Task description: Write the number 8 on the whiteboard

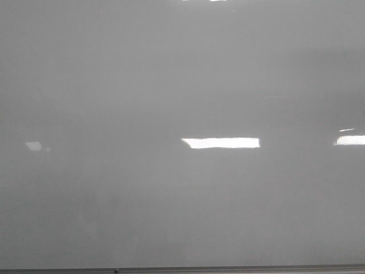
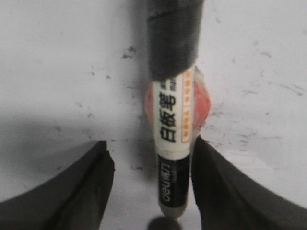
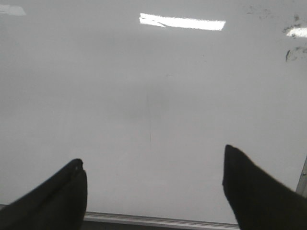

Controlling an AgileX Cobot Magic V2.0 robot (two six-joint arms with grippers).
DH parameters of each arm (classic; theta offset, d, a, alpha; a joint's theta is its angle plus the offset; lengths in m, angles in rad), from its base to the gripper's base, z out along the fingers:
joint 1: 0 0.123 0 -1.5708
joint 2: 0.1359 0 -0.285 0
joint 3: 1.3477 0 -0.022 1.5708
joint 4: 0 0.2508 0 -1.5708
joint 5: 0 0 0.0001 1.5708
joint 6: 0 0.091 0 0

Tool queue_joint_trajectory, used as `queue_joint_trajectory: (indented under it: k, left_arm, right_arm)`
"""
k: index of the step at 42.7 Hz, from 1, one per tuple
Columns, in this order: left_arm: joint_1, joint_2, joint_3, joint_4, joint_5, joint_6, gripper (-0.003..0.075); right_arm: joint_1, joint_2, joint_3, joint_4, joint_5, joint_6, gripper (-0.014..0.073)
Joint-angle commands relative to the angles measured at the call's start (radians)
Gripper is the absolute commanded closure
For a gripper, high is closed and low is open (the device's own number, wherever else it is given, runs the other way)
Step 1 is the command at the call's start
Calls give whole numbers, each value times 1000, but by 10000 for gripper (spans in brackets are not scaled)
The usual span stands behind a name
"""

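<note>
A pale grey whiteboard (image 1: 171,85) fills the front view, its glossy face bare of any drawn figure and broken only by bright rectangular light reflections (image 1: 220,142); a thin metal edge (image 1: 182,269) runs along the board's lower border. No arm shows in that view. In the left wrist view, the left claw (image 2: 151,191) has its dark fingers (image 2: 225,191) spread, with a marker (image 2: 172,143) standing between them, close against one finger and well apart from the other; whether the fingers actually press it cannot be told. The marker has a white label with black characters and an orange stripe, a black lower barrel and a dark wrapped upper part, and something red shows just behind it. The surface behind it is speckled with faint dark smudges. In the right wrist view, the right claw (image 3: 153,191) stands wide and holds nothing, above the board's metal edge, with smudges (image 3: 292,43) near the board's far corner.
</note>
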Motion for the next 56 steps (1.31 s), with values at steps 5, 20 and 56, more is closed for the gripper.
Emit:
queue_joint_trajectory:
  k: [5,20,56]
  left_arm:
    - [0,-24,-31,1,-49,-12,515]
    - [0,-68,-31,6,13,-7,741]
    - [-482,-81,-452,-263,941,791,741]
  right_arm:
    - [-3,11,-26,8,-81,-10,-6]
    - [-3,8,-34,8,-150,-10,-6]
    - [-3,438,-313,299,168,-354,3]
